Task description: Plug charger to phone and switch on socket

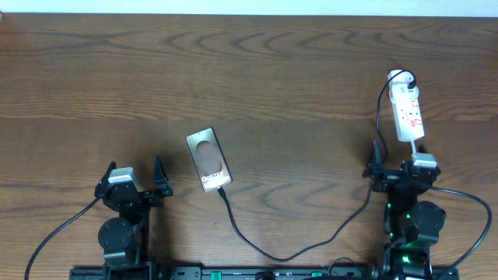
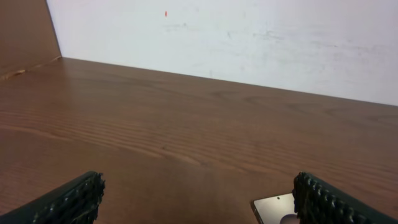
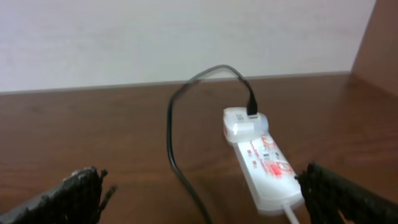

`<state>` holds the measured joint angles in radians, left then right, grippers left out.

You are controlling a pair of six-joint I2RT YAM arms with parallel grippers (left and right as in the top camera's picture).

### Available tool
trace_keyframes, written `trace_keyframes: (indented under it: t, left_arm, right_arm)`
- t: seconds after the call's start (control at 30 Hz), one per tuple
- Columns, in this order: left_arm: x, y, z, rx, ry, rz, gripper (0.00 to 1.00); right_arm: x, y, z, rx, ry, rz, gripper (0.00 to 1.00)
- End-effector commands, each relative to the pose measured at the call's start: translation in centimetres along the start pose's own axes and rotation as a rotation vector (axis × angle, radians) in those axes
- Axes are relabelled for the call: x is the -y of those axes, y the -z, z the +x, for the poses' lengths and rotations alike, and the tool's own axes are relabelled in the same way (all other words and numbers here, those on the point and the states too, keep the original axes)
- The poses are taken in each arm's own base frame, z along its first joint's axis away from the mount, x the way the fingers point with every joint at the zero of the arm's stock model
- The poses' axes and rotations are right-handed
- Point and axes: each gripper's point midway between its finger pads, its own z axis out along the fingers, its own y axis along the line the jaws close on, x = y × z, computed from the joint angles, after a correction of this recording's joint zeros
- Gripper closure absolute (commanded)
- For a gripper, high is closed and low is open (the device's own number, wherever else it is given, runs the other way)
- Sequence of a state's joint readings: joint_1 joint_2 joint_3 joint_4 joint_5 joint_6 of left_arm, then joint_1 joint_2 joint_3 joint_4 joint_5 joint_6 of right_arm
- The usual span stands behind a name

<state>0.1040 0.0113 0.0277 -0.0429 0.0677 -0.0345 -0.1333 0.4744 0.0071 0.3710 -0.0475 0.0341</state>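
Note:
The phone (image 1: 208,159) lies flat on the table at centre left, lettering at its near end. The black charger cable (image 1: 299,250) runs from the phone's near end, its tip at the phone's edge, curves along the front and up to the white socket (image 1: 408,109) at the far right. In the right wrist view the cable (image 3: 174,143) plugs into a white adapter on the socket (image 3: 264,162). My left gripper (image 1: 134,180) is open and empty, left of the phone; a phone corner (image 2: 273,208) shows by its right finger. My right gripper (image 1: 398,163) is open and empty, just in front of the socket.
The socket's white cord (image 3: 291,214) leaves its near end toward my right gripper. A pale wall (image 2: 249,37) rises at the table's far edge. Thicker black arm cables (image 1: 54,233) trail at the front corners.

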Motion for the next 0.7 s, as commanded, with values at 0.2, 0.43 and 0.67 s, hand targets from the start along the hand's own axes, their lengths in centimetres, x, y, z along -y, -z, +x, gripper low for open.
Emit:
trace_keyframes:
  t: [0.2,0.43,0.67]
  left_arm:
    - [-0.4,-0.2,1.5,-0.039,0.013,-0.015,0.03]
    - [-0.4,-0.2,1.5,-0.039,0.013,-0.015,0.03]
    - [-0.4,-0.2,1.5,-0.039,0.013,-0.015,0.03]
  right_arm:
    - [1.1,1.8,1.3,-0.045,-0.003,0.069,0.01]
    - [1.4,2.7,1.0,-0.023,0.037,0.089,0.01]
    - [1.5,3.0,-0.2,0.027,0.054,0.097,0.01]
